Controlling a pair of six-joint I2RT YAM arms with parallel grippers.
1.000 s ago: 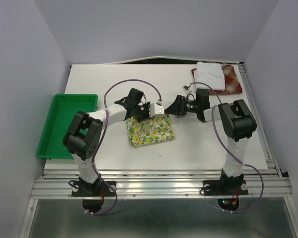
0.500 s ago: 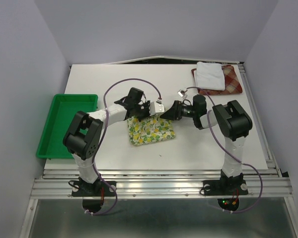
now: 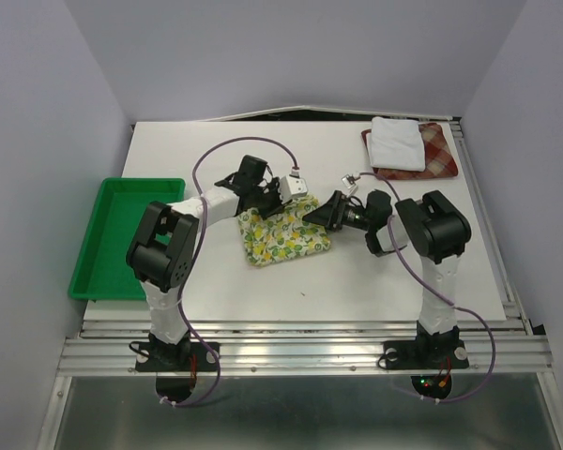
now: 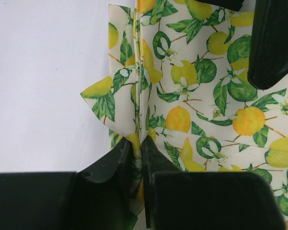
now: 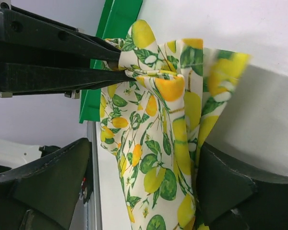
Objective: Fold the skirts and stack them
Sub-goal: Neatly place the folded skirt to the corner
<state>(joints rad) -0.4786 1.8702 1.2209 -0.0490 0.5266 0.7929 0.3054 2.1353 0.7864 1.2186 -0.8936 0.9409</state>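
Gripping the fruit-print skirt (image 4: pixel 206 96): left hand (image 4: pixel 137 143) clamped — right hand (image 5: pixel 139 177) apart, straddling it.

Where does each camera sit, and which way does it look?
Top external: above, behind the robot, looking down on the table; left arm, right arm show.
Left wrist: on its arm, facing the fruit-print skirt; left hand pinches it.
Right wrist: on its arm, facing that skirt; open right hand straddles it.
Shared by all: skirt, left hand.

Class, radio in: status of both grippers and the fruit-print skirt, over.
Left gripper shut on fruit-print skirt, at its edge. Right gripper open, jaws astride same skirt. White skirt atop plaid skirt, far right; nothing blocking.
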